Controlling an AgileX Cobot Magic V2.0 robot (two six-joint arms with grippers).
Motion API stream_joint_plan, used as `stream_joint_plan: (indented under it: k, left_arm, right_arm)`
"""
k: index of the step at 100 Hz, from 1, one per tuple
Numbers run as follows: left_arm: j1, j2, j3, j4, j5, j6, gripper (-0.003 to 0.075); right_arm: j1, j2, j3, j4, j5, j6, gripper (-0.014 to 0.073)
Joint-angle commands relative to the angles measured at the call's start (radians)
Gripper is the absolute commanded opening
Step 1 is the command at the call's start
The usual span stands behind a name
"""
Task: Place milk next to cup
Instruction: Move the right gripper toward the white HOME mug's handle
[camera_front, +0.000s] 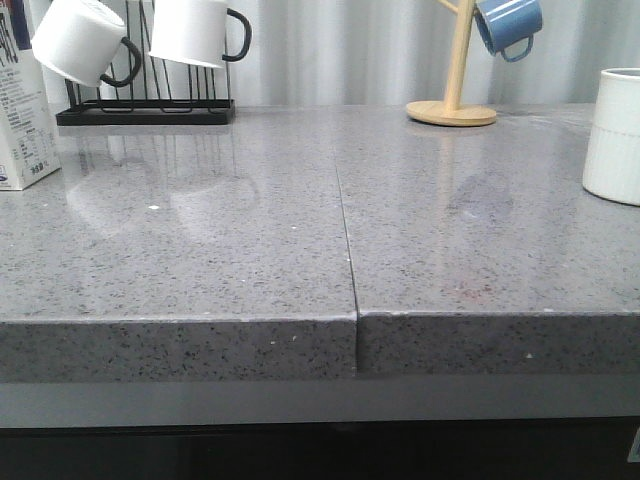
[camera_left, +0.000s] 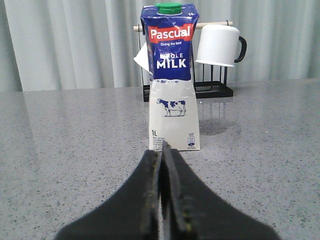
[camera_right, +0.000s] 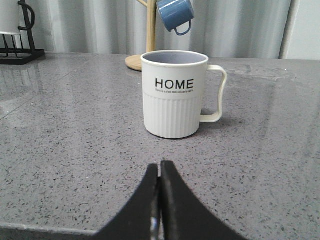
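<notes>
The milk carton (camera_left: 170, 80), white with a dark blue top and a cow picture, stands upright on the grey counter; in the front view only its side shows at the far left edge (camera_front: 25, 110). The ribbed white HOME cup (camera_right: 173, 94) stands upright at the far right of the counter (camera_front: 613, 135), far from the milk. My left gripper (camera_left: 163, 150) is shut and empty, well above the counter just short of the carton. My right gripper (camera_right: 160, 166) is shut and empty, a little short of the cup. Neither gripper shows in the front view.
A black rack (camera_front: 145, 110) with two white black-handled mugs (camera_front: 200, 30) stands at the back left, behind the milk. A wooden mug tree (camera_front: 452, 105) holds a blue mug (camera_front: 508, 25) at the back right. A seam (camera_front: 346, 230) runs down the counter's middle.
</notes>
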Motion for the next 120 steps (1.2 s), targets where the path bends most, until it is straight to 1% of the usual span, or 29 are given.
stream_joint_plan:
  k: [1,23,38,45,57,67,80,97,102,109,120]
  left_arm:
    - [0.003,-0.032,0.051,-0.002,-0.078,-0.007,-0.0021]
    - [0.003,-0.032,0.051,-0.002,-0.078,-0.007,-0.0021]
    - [0.003,-0.032,0.051,-0.002,-0.078,-0.007,-0.0021]
    - [0.003,-0.032,0.051,-0.002,-0.078,-0.007,-0.0021]
    - [0.003,-0.032,0.051,-0.002,-0.078,-0.007,-0.0021]
    - [0.003,-0.032,0.051,-0.002,-0.078,-0.007,-0.0021]
    - [0.003,-0.032,0.051,-0.002,-0.078,-0.007,-0.0021]
    - [0.003,-0.032,0.051,-0.002,-0.078,-0.007,-0.0021]
    - [0.003,-0.032,0.051,-0.002,-0.078,-0.007,-0.0021]
    - [0.003,-0.032,0.051,-0.002,-0.078,-0.007,-0.0021]
    - [0.003,-0.032,0.051,-0.002,-0.078,-0.007,-0.0021]
  right_arm:
    - [-0.001,-0.019,-0.020,0.000,-0.086,-0.009,-0.0068]
    - [-0.001,-0.019,-0.034,0.009,-0.075,-0.008,-0.0068]
    - [-0.001,0.019,-0.122,0.071,-0.015,-0.008,-0.0068]
    - [-0.001,0.075,-0.181,0.081,0.019,-0.008,-0.0068]
    - [-0.001,0.224,-0.308,0.080,0.161,-0.008,-0.0068]
    - [-0.001,0.353,-0.401,0.081,0.222,-0.008,-0.0068]
    - [-0.001,0.488,-0.467,0.107,0.202,-0.008,-0.0068]
    - [-0.001,0.598,-0.479,0.107,0.116,-0.008,-0.0058]
    - [-0.001,0.617,-0.479,0.107,0.109,-0.008,-0.0022]
    - [-0.001,0.632,-0.479,0.091,0.109,-0.012,0.0093]
    - [-0.001,0.638,-0.479,0.085,0.103,-0.012,0.0373]
